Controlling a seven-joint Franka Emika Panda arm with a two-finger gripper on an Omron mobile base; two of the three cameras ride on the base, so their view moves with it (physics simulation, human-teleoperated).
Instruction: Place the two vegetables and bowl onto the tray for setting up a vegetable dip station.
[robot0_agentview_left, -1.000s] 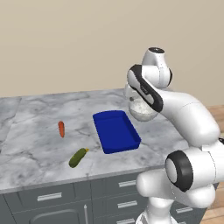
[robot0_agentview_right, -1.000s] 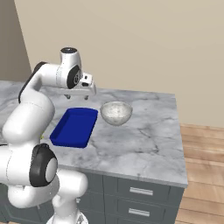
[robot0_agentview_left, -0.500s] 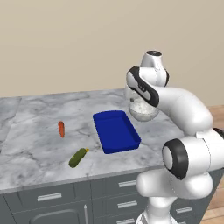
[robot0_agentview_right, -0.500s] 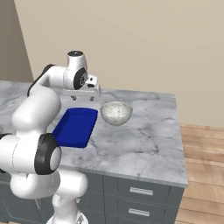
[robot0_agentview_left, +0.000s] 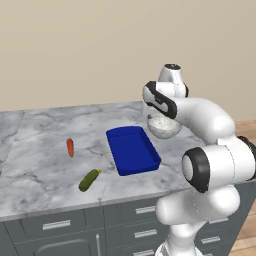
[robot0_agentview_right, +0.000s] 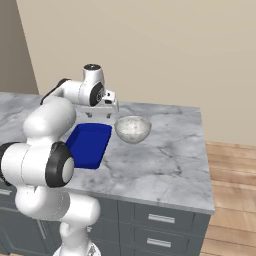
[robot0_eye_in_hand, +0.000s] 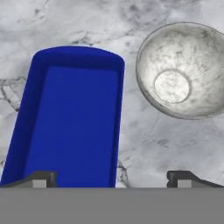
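The blue tray (robot0_agentview_left: 132, 150) lies empty in the middle of the marble counter. The speckled bowl (robot0_agentview_left: 165, 129) stands upright just to its right, apart from it. Left of the tray lie the orange carrot (robot0_agentview_left: 70, 147) and, nearer the front edge, the green cucumber (robot0_agentview_left: 89, 180). My gripper (robot0_agentview_right: 112, 107) hovers open above the tray's right side, nearer to me than the bowl, holding nothing. In the hand view it (robot0_eye_in_hand: 113, 179) looks straight down, with the tray (robot0_eye_in_hand: 72, 118) on the left and the bowl (robot0_eye_in_hand: 197, 52) at upper right.
The counter (robot0_agentview_right: 165, 165) ends in a front edge above grey drawers (robot0_agentview_right: 160, 220) and a right edge beside the wooden floor (robot0_agentview_right: 230, 200). A beige wall (robot0_agentview_left: 75, 50) stands behind. My own forearm hides part of the bowl in the left base view.
The arm has reached forward and the hand has come down a little, from nearer my base toward the bowl. The jaws stay open. Nothing on the counter has moved.
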